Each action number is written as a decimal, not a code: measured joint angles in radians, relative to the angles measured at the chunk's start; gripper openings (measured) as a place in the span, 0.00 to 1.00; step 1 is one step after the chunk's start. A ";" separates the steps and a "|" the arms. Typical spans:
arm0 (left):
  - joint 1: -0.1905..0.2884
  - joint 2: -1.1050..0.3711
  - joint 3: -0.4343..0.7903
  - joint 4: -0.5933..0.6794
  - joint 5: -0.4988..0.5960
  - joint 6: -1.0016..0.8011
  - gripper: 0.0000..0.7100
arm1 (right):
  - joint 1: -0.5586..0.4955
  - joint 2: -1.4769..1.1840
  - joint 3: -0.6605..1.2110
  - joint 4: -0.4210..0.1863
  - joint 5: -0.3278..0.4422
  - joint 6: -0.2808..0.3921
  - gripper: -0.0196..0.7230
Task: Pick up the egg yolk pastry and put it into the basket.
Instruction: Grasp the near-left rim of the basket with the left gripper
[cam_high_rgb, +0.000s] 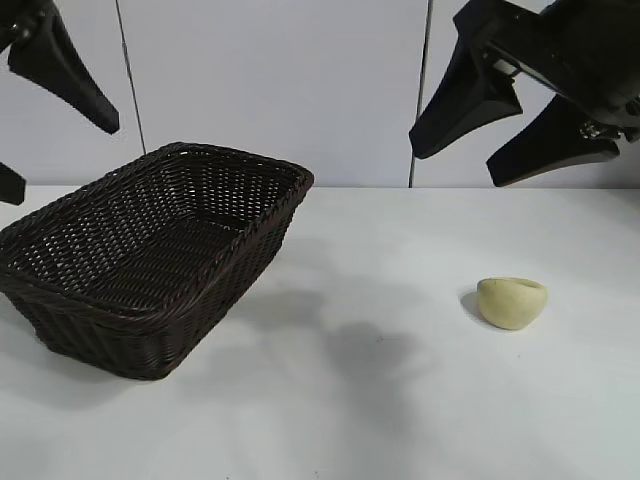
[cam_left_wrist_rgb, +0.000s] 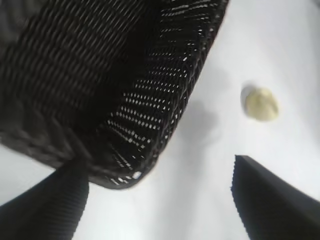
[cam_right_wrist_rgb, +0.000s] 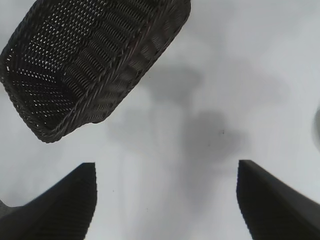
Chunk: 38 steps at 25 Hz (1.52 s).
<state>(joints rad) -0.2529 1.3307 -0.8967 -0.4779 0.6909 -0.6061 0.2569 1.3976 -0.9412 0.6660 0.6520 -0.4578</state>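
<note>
On the white surface (cam_high_rgb: 400, 420), right of the wicker basket (cam_high_rgb: 150, 260), lies the egg yolk pastry (cam_high_rgb: 511, 301): probably light and crumbly. With the spread right claw (cam_high_rgb: 515, 120) overhead, pinch its rounded sides gently; left claw (cam_high_rgb: 40, 110) also spread.

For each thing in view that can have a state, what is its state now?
egg yolk pastry: lying on the table, not held, outside the basket.
basket: upright on the table, nothing inside.
left claw: raised above the basket, open.
right claw: raised above the table, open, holding nothing.
</note>
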 joint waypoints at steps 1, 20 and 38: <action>0.000 0.000 0.000 0.046 0.006 -0.052 0.80 | 0.000 0.000 0.000 0.000 0.000 0.000 0.77; -0.001 0.252 0.000 0.267 -0.040 -0.333 0.80 | 0.000 0.000 0.000 0.000 -0.001 0.000 0.77; -0.009 0.430 0.000 0.208 -0.146 -0.335 0.50 | 0.000 0.000 0.000 -0.001 -0.001 -0.001 0.77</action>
<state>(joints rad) -0.2617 1.7606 -0.8967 -0.2697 0.5445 -0.9411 0.2569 1.3976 -0.9412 0.6651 0.6511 -0.4587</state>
